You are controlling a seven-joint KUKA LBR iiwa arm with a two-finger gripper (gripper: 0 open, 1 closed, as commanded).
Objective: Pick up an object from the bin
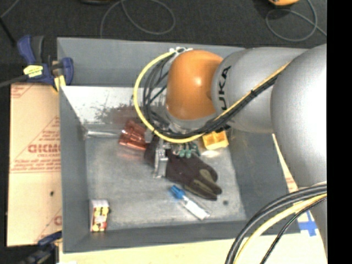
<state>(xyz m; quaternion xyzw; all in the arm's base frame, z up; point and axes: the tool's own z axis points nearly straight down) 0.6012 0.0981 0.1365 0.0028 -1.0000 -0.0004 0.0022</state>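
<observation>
Pincer sits low at centre of bin, under orange wrist cover. How far open: cannot tell. Nothing seen held. Nearest obj.: dark brown glove, touching pincer on view-right side, lying flat. Judged soft, light, limp fabric w/ matte surface. Should drape, not slip, so best taken at a bunched fold nr pincer end. View-left of pincer: crinkled copper-red foil wrapper, shiny. Below, to view-right: blue-tipped white tube, smooth. Above, to view-right: yellow block. Far lower view-left: small printed box.
</observation>
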